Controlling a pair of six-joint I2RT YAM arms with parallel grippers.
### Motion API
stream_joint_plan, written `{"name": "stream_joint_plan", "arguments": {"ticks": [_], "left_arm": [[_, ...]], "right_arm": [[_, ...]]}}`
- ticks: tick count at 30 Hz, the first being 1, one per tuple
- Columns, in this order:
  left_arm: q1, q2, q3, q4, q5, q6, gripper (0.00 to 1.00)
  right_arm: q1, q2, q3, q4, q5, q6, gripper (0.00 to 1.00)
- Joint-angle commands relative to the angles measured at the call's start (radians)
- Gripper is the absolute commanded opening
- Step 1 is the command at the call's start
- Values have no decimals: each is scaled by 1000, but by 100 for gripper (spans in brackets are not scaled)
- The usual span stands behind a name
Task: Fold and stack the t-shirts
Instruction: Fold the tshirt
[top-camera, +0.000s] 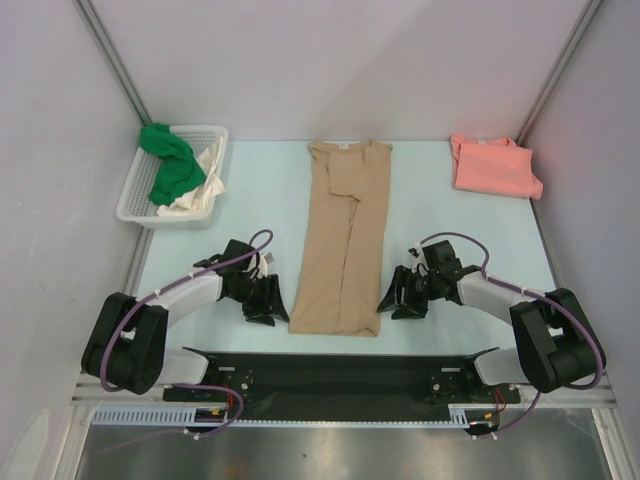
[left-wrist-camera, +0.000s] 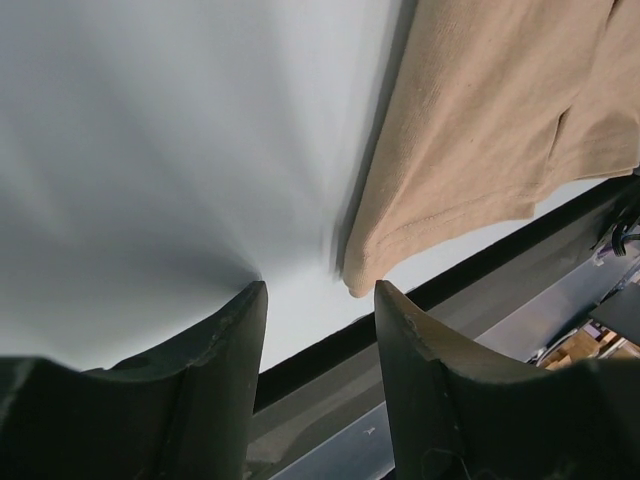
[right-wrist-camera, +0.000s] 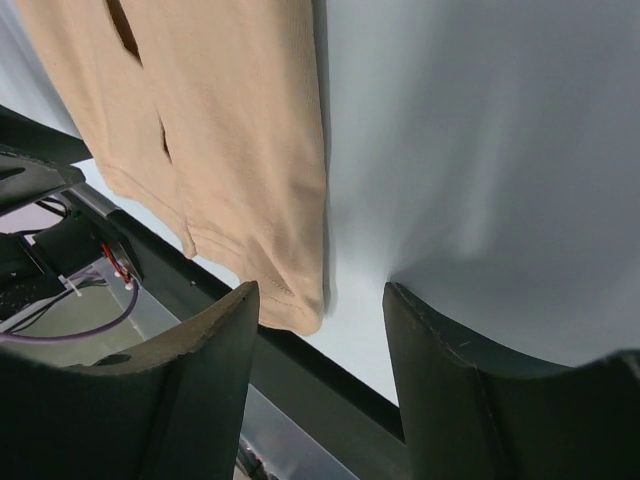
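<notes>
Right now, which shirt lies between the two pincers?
The tan shirt, a long flat strip between the left pincer and right pincer. The pink shirt lies at the far right; the green shirt and cream shirt are bunched in the basket.

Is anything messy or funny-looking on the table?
Yes. The green t-shirt and cream t-shirt are crumpled in the white basket, spilling over its edges. The tan t-shirt and pink t-shirt lie flat.

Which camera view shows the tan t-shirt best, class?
The top external view: the whole tan t-shirt lies there, folded into a long strip. Each wrist view catches only the near hem and some cloth beyond.
</notes>
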Motion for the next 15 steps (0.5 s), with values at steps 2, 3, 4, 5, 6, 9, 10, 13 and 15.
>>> {"name": "stream_joint_plan", "arguments": {"ticks": [2, 3, 4, 5, 6, 9, 10, 13, 15], "left_arm": [[-6, 15, 27, 12, 9, -10, 52], [-6, 22, 24, 14, 9, -11, 52], [-6, 24, 24, 15, 9, -11, 52], [-6, 26, 20, 17, 13, -11, 51], [-6, 27, 20, 15, 12, -11, 50], [-6, 26, 20, 15, 2, -13, 50], [-6, 26, 20, 17, 4, -14, 50], [-6, 26, 20, 17, 1, -13, 50], [-6, 29, 22, 14, -5, -10, 50]], "right_arm": [[14, 15, 2, -21, 16, 18, 58], [23, 15, 0, -15, 19, 21, 58], [27, 14, -1, -11, 20, 22, 58], [30, 12, 0, -11, 24, 28, 58], [35, 12, 0, -9, 24, 27, 58], [37, 14, 3, -5, 31, 32, 58], [37, 15, 3, 0, 31, 35, 58], [38, 20, 3, 6, 30, 42, 58], [37, 28, 2, 5, 31, 47, 58]]}}
